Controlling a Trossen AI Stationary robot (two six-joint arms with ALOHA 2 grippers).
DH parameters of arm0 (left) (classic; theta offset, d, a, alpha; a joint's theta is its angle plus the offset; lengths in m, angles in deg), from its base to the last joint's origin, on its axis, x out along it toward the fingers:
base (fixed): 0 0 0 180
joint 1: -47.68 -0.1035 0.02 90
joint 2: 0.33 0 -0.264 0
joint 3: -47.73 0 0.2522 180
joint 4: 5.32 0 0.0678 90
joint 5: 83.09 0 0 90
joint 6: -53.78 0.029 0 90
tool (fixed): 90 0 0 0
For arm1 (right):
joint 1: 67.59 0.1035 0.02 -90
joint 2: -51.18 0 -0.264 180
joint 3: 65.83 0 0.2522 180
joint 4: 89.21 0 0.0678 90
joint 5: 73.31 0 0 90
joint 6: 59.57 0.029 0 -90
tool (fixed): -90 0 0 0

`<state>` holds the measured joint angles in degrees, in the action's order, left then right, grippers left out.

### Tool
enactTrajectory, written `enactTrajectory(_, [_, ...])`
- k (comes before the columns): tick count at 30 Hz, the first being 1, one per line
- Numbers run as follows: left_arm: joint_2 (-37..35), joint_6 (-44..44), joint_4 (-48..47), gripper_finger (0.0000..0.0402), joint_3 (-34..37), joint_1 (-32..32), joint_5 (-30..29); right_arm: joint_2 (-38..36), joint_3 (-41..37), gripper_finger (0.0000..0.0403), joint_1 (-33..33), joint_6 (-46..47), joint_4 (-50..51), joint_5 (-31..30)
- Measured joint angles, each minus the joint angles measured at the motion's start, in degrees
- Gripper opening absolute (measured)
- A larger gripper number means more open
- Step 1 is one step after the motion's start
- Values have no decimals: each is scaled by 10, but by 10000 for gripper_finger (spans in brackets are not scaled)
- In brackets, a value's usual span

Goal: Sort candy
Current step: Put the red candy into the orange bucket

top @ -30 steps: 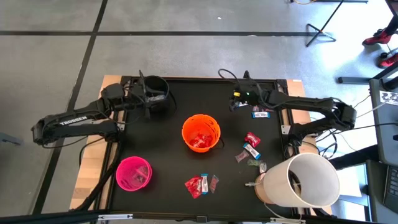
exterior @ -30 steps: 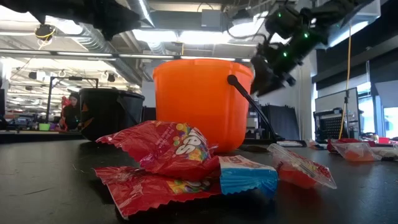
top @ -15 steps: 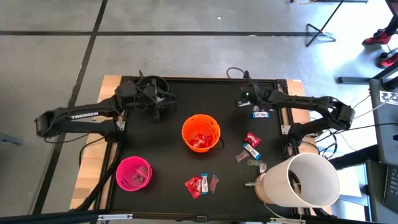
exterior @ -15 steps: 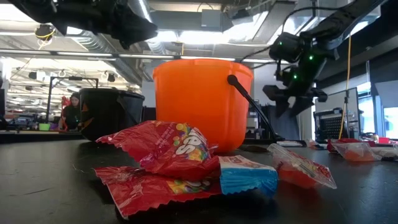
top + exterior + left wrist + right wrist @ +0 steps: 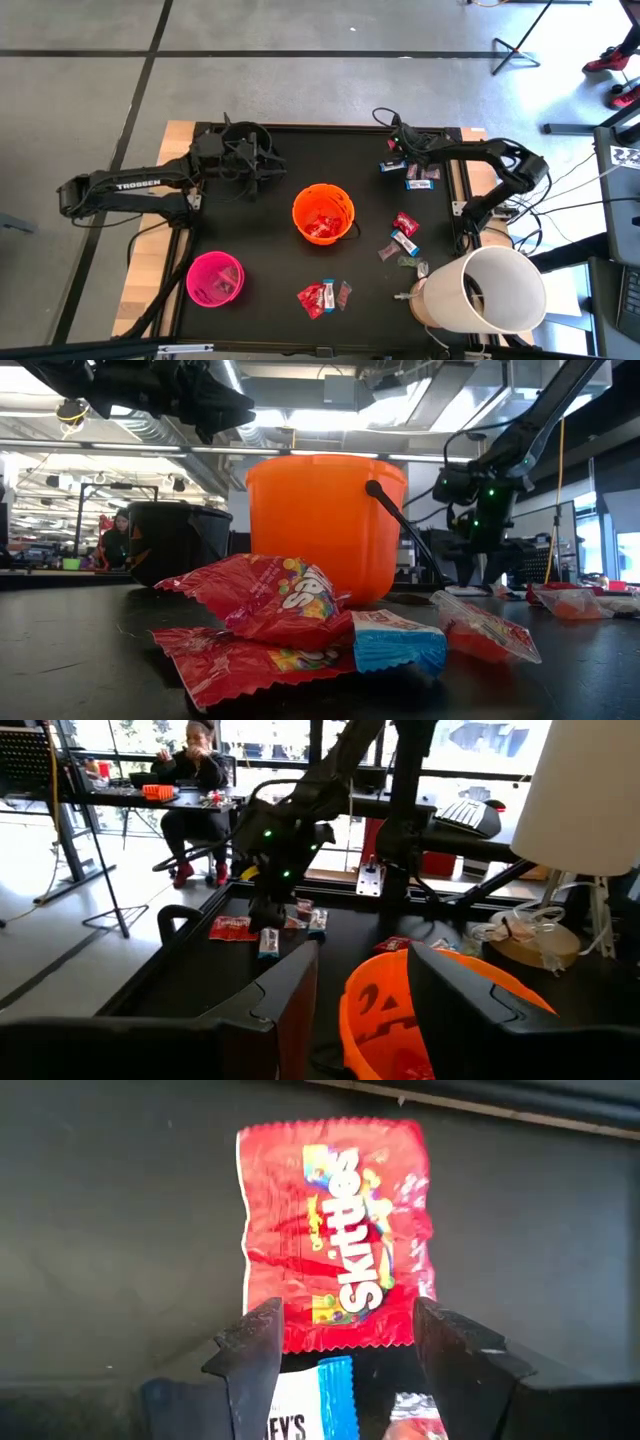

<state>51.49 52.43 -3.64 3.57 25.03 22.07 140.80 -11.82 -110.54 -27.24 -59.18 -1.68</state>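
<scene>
My right gripper (image 5: 396, 152) hangs open at the table's far right, tipped down over a red candy packet (image 5: 335, 1230) and a blue-and-white bar (image 5: 300, 1415) that lie flat on the black table. Its fingers (image 5: 255, 1350) stand apart above them and touch nothing. My left gripper (image 5: 266, 170) is open in the air beside the black bucket (image 5: 245, 135), pointing level toward the orange bucket (image 5: 323, 213). More candy lies at the right (image 5: 404, 235) and at the near edge (image 5: 322, 296).
The orange bucket holds red packets, and a pink bucket (image 5: 214, 278) stands at the near left. A large white cylinder (image 5: 485, 290) stands upright at the near right corner. Another blue-and-white bar (image 5: 421, 183) lies beside my right gripper. A person sits beyond the table (image 5: 195, 750).
My right gripper has come down toward the candy at the far right and tipped from nearly level to pointing steeply down. My left gripper has shifted a little from above the black bucket toward the orange bucket. No candy has moved.
</scene>
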Motion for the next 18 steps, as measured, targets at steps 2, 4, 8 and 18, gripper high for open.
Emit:
enactTrajectory(2, [0,0,0,149,0,4,0,10,0,220,0,-8,-1,0])
enactTrajectory(4, [0,0,0,149,0,7,0,14,1,220,0,-13,-2,-1])
enactTrajectory(8, [0,0,0,149,0,7,0,16,1,211,2,-29,-5,-1])
enactTrajectory(18, [0,-15,-10,149,0,7,0,17,0,38,2,-53,-25,13])
